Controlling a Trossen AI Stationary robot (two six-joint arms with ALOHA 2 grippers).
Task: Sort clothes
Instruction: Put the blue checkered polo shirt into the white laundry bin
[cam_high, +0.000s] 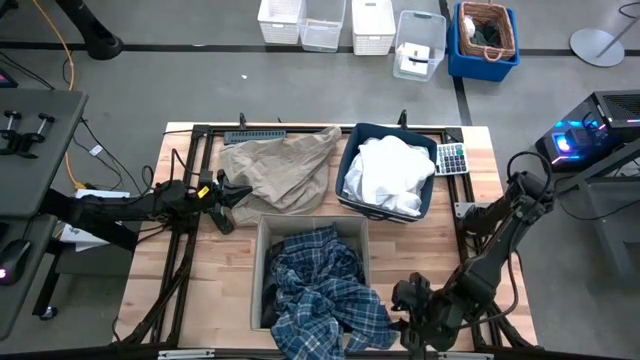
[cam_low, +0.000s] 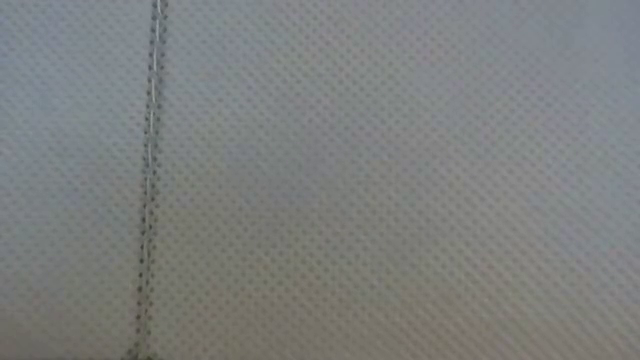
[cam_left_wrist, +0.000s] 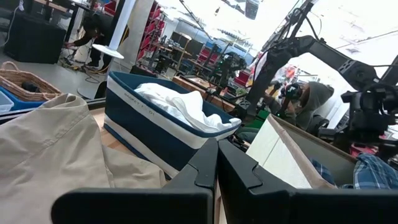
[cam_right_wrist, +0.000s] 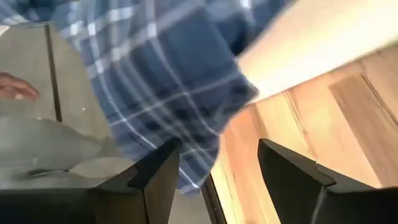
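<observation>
— Where are the clothes sitting right now?

— The blue-and-white plaid shirt (cam_high: 325, 290) is spilling out of the pale open box (cam_high: 268, 240) at the near middle of the wooden surface (cam_high: 150, 285), one sleeve hanging over the front edge. The white garment (cam_high: 392, 172) is heaped in the navy bin (cam_high: 345, 165) with the white stripe, at the far right. The beige-khaki one (cam_high: 280, 168) is lying loose on the surface just left of that bin.

— And the arms?

— The left pincer (cam_high: 228, 196) is hanging low beside the khaki cloth's near-left edge, its fingers (cam_left_wrist: 239, 171) pressed together on nothing (the wrist camera is showing them meeting tip to tip). The right pincer (cam_high: 412, 300) is sitting down by the front edge, just right of the plaid — fingers (cam_right_wrist: 158, 168) spread, with plaid fabric lying beyond them and bare wood in the gap.

— Anything else up there?

— A calculator (cam_high: 452, 158) lying next to the navy bin. The low camera is seeing only a grey dotted fabric filling its whole frame.
</observation>
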